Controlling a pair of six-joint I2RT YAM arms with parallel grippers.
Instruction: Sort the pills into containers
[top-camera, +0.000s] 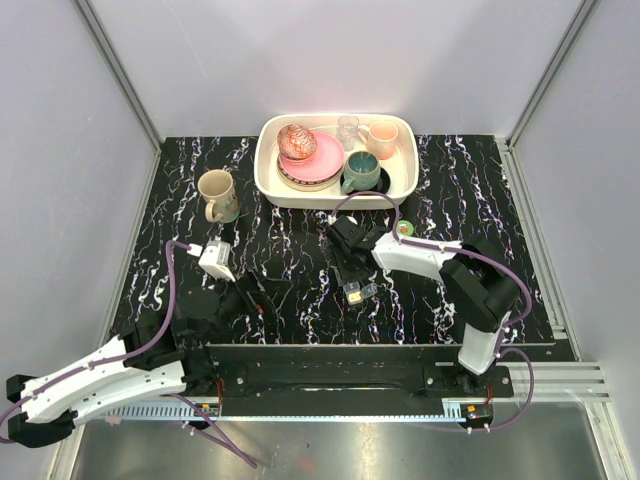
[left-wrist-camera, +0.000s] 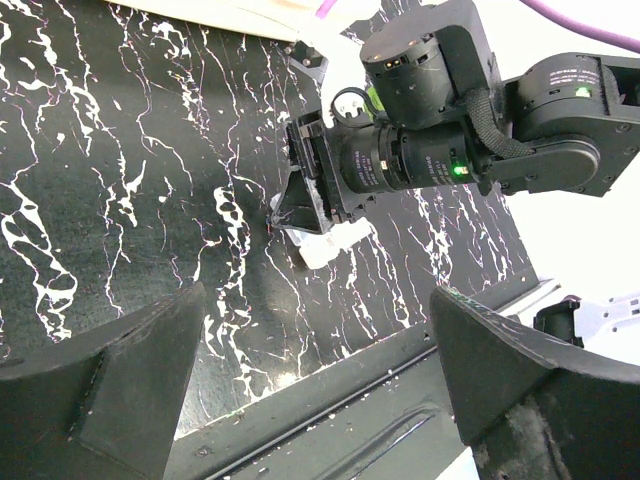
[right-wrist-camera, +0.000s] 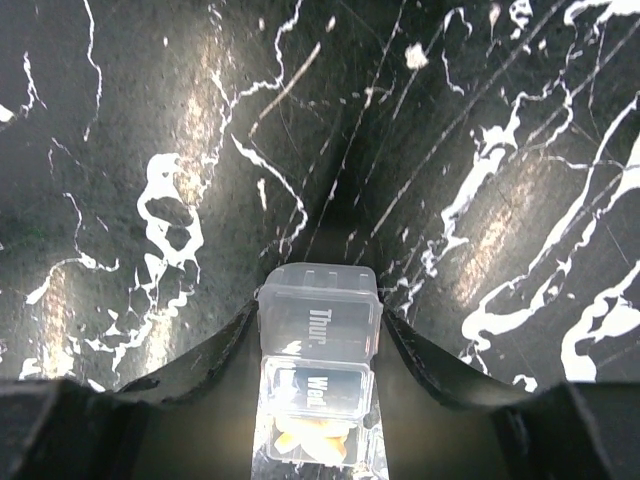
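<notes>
The containers (right-wrist-camera: 318, 330) are a clear strip of three lidded compartments, marked "Thur." and "Wed.". My right gripper (right-wrist-camera: 320, 318) is shut on the strip, one finger on each side, low over the black marbled table. Yellow-orange pills (right-wrist-camera: 308, 442) lie in the compartment farthest from the wrist. From above, the strip (top-camera: 360, 292) sticks out below the right gripper (top-camera: 350, 272) at the table's middle front. In the left wrist view the strip (left-wrist-camera: 328, 243) shows under the right gripper (left-wrist-camera: 305, 195). My left gripper (left-wrist-camera: 320, 400) is wide open and empty, over the table's near edge; from above it (top-camera: 250, 295) is left of the strip.
A cream tray (top-camera: 270, 175) at the back holds plates, mugs and a glass. A beige mug (top-camera: 217, 195) stands at back left. A small green bottle (top-camera: 404, 229) stands right of the right arm's wrist. A metal rail (top-camera: 330, 355) runs along the near edge.
</notes>
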